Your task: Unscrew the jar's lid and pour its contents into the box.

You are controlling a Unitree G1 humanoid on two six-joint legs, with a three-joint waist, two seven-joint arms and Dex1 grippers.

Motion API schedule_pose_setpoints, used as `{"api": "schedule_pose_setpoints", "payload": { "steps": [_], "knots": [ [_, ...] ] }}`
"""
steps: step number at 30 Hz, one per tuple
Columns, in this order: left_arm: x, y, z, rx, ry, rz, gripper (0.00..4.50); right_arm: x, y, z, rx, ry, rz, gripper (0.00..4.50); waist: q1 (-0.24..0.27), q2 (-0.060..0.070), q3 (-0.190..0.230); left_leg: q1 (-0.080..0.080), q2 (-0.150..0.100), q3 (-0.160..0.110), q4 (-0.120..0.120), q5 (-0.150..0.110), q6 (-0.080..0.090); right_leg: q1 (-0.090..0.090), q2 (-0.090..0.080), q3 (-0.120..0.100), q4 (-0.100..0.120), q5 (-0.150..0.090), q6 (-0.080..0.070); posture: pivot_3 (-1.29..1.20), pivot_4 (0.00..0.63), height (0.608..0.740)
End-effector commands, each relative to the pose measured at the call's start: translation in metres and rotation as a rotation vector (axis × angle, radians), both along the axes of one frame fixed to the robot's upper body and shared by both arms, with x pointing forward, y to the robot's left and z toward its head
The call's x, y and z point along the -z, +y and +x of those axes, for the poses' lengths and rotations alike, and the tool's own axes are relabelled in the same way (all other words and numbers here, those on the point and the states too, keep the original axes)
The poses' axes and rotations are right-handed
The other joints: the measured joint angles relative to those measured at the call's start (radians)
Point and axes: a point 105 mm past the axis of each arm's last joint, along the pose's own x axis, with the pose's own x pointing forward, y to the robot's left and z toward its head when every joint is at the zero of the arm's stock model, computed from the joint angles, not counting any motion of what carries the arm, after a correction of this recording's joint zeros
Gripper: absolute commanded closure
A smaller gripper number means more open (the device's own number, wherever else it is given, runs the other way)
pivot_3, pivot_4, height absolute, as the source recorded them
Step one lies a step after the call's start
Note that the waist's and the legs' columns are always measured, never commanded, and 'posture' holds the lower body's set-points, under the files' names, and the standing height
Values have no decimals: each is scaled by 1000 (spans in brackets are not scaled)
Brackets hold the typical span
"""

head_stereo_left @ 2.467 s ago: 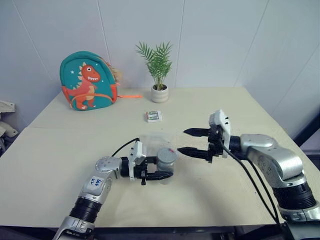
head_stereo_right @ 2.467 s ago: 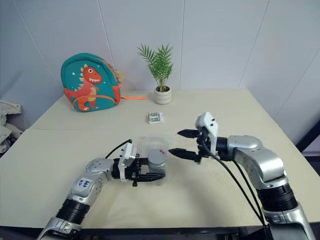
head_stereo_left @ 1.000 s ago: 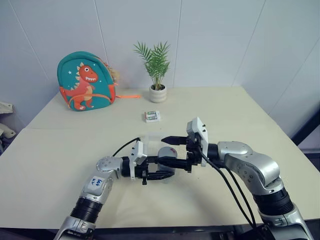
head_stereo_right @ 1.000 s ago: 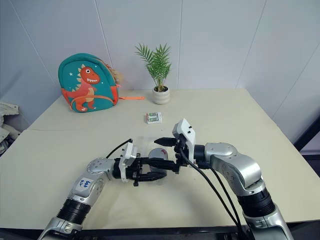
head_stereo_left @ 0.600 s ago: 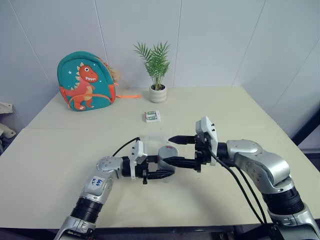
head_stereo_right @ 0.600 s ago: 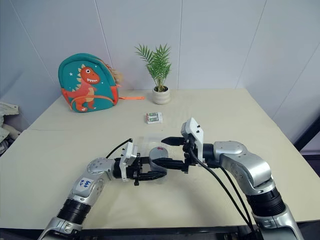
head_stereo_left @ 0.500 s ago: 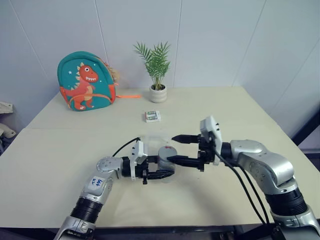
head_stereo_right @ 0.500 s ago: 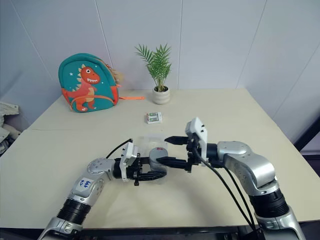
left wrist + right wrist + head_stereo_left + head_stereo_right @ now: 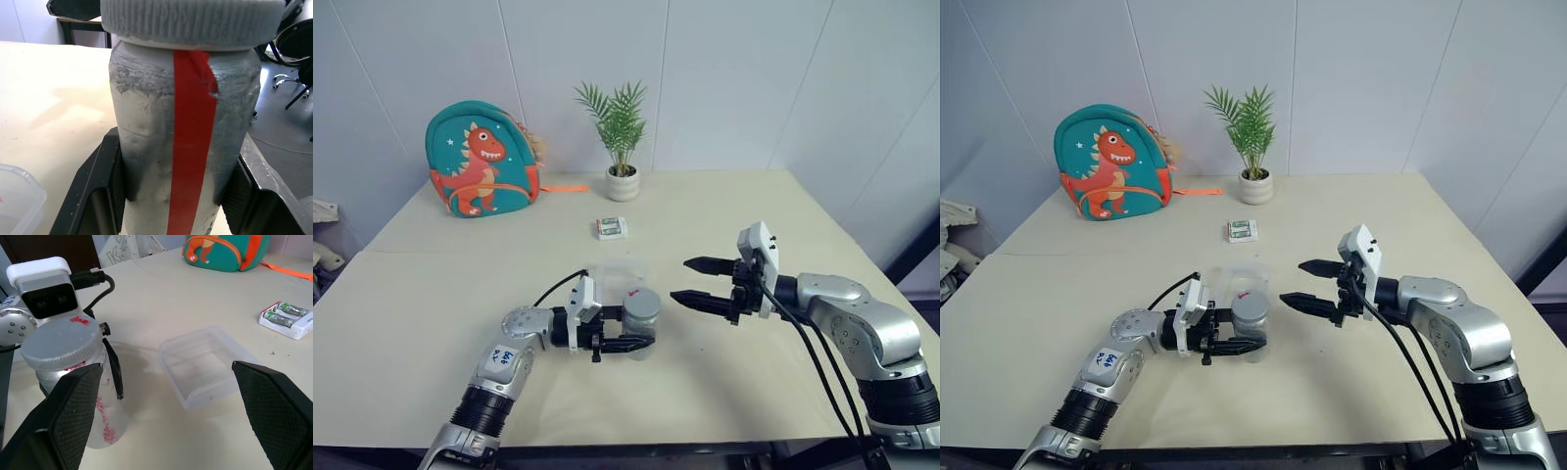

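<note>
jar upright, lid on, clenched in left gripper just above the table | box just behind jar, apart | right gripper right of jar, fingers spread, holding nothing, gap between | packet beyond box

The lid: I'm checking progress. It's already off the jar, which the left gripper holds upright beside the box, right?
No. The lid is still screwed on the jar, as the left wrist view shows. The rest holds: the left gripper holds the jar upright beside the box.
</note>
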Motion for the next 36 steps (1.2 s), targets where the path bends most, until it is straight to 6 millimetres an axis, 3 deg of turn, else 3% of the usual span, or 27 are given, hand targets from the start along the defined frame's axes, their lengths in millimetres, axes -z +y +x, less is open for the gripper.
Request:
{"api": "schedule_pose_setpoints", "payload": {
  "steps": [1,8,15,21,36],
  "knots": [
    [-13,0,-4,19,-60,-23,2402,-23,16,-14,-88,-67,37,35,0,0,0,0,0,0,0,0,0,0,0,0,0,0,0,0,150,740],
    [-14,-2,-4,19,-60,-26,2402,-20,54,-25,-171,-73,27,35,1,0,0,0,0,0,0,0,0,0,0,0,0,0,0,0,150,740],
    [-14,-2,-5,21,-59,-27,2402,-13,72,-23,-177,-81,-12,35,2,0,0,0,0,0,0,0,0,0,0,0,0,0,0,0,150,740],
    [-14,-3,-6,23,-58,-28,2402,-9,69,-20,-153,-84,-31,35,1,0,0,0,0,0,0,0,0,0,0,0,0,0,0,0,150,740],
    [-14,-4,-7,23,-57,-30,2402,-10,40,-12,-85,-83,-49,35,1,0,0,0,0,0,0,0,0,0,0,0,0,0,0,0,150,740]
  ]
}}
